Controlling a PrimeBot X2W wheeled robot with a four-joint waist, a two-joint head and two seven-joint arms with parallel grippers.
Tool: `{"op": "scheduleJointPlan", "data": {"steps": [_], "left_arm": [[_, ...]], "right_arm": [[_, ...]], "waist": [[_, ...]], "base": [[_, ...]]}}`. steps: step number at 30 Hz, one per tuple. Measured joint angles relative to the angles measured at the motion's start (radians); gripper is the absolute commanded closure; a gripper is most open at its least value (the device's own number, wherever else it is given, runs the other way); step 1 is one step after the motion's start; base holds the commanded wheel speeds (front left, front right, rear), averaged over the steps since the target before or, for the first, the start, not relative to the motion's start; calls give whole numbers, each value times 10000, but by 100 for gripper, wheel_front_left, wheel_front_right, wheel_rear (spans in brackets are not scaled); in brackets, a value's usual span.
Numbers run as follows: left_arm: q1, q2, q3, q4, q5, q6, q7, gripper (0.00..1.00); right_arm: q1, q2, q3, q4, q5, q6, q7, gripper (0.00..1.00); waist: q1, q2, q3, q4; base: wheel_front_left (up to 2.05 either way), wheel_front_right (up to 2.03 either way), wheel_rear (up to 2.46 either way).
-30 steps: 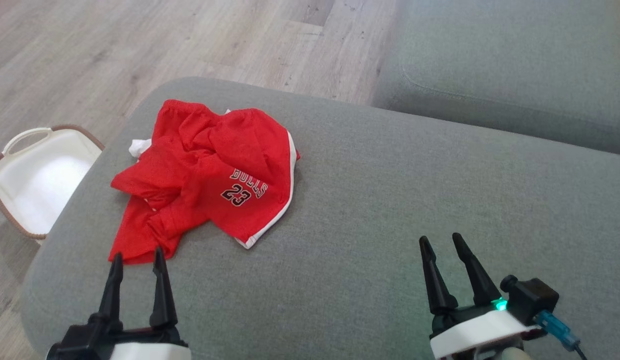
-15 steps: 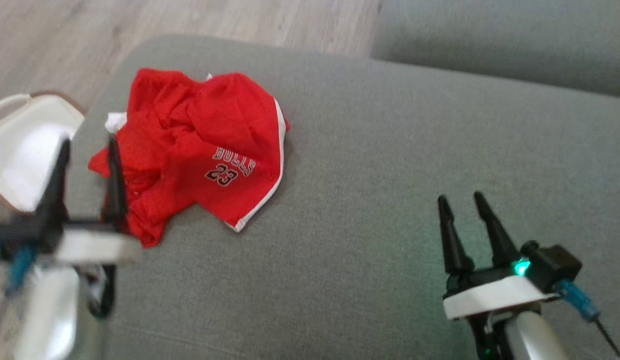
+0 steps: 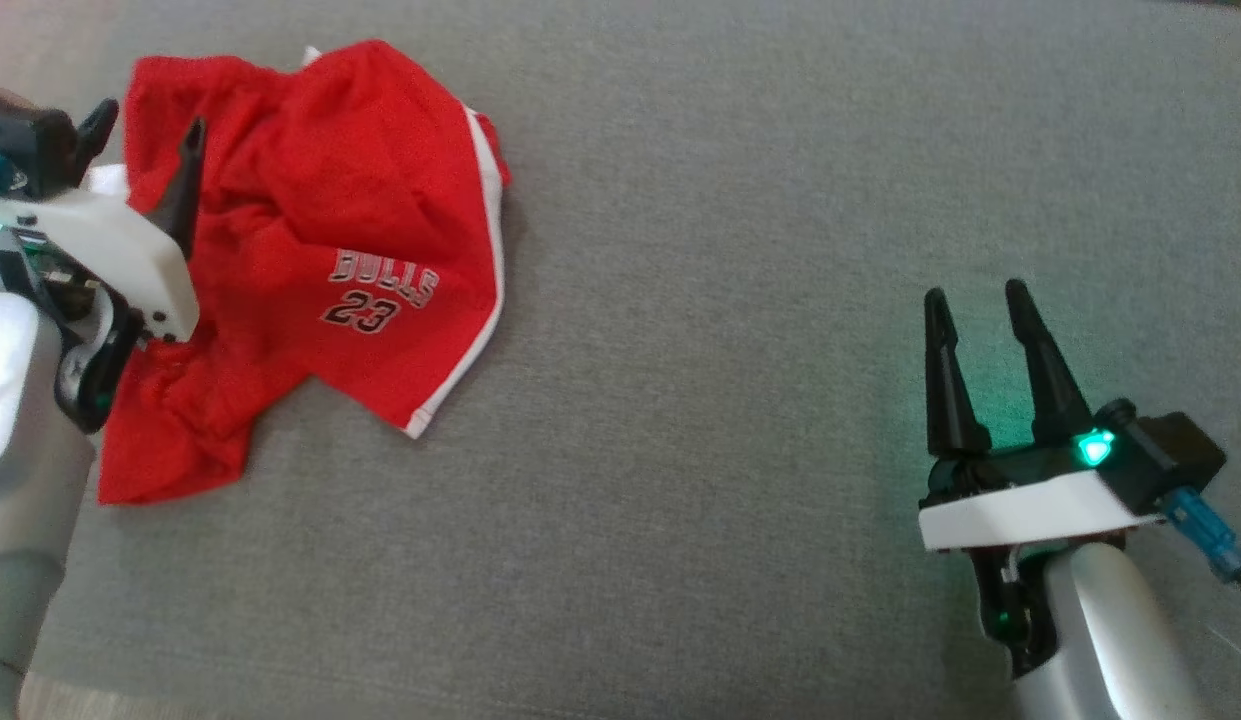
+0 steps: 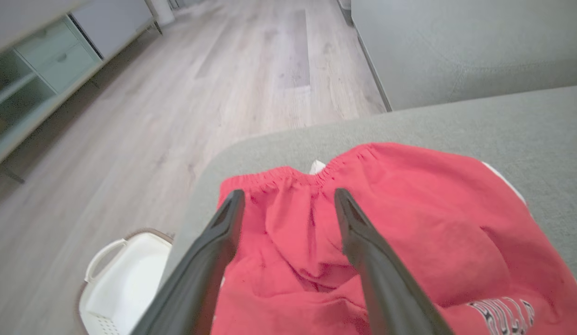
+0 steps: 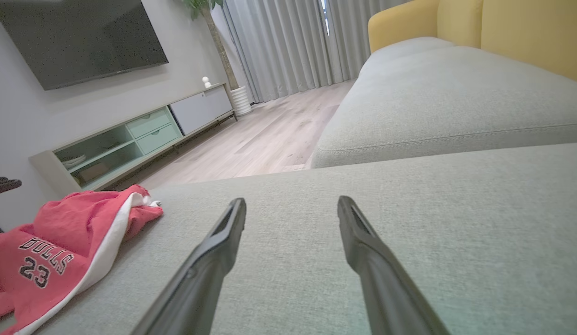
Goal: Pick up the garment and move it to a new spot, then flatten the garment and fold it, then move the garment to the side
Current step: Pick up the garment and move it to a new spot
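One pair of crumpled red Bulls shorts [image 3: 360, 230] lies at the far left of the grey sofa cushion [image 3: 730, 300]. The left tool [image 3: 150, 115] is spread open over the waistband, perhaps touching it, and the right tool [image 3: 975, 290] is open well apart on the right. A shallow pinch could catch only one layer, or drag the shorts off the edge toward the single white basket [image 4: 125, 279].

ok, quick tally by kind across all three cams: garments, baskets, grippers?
Garments: 1, the red garment, crumpled
Baskets: 1, the white basket
Grippers: 2, the left gripper over the garment, the right gripper well apart from it, both open
Total: 4
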Motion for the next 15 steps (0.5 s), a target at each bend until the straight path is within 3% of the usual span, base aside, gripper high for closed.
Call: {"op": "scheduleJointPlan", "data": {"steps": [9,10,11,15], "left_arm": [[-759,240,-1887,991,-1894,0,531,0],[-772,257,-2038,1087,-2057,0,533,33],[-772,278,-2186,1133,-2261,0,531,100],[-864,368,-2660,1292,-2823,0,282,100]], "right_arm": [[-121,-4,-138,-107,-88,0,0,0],[-134,-4,-138,-111,-88,0,0,0],[-154,-4,-138,-111,-88,0,0,0],[-287,-6,-157,-121,-88,0,0,0]], "waist": [[0,0,663,-472],[-1,0,689,-498],[-2,0,706,-520],[-2,0,671,-546]], "base": [[0,0,0],[0,0,0],[0,0,0],[0,0,0]]}}
